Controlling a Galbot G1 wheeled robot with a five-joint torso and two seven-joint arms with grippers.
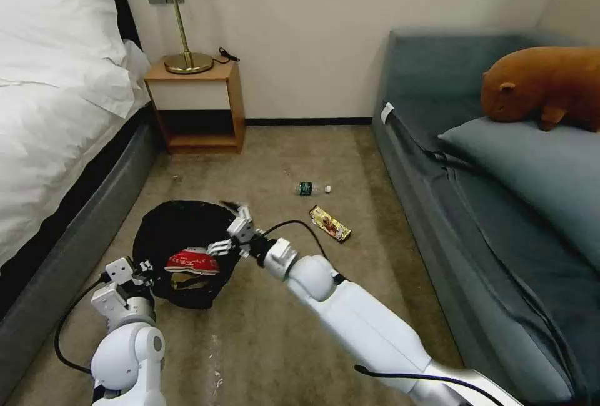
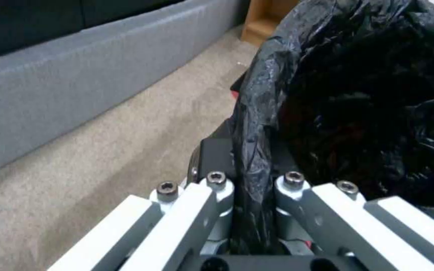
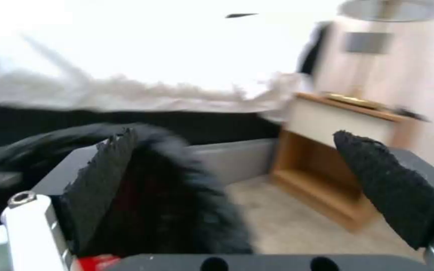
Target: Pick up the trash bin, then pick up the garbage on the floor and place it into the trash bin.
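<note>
Black crinkled plastic lines the trash bin (image 1: 178,231), and my left tool (image 1: 145,267) is pinched on that liner at the rim nearest me, holding the bin between the bed (image 1: 56,125) and my right arm; in the left wrist view the bag fold sits squeezed between my fingers (image 2: 217,195). My right tool (image 1: 228,231) hangs at the bin's mouth with its black pads (image 3: 393,188) spread wide and nothing between them. A red-and-white packet (image 1: 190,262) lies inside the bin just beside it. Out on the floor (image 1: 275,325), the clear bottle (image 1: 311,188) and the gold-brown wrapper (image 1: 330,223) lie near each other, toward the sofa (image 1: 500,237).
</note>
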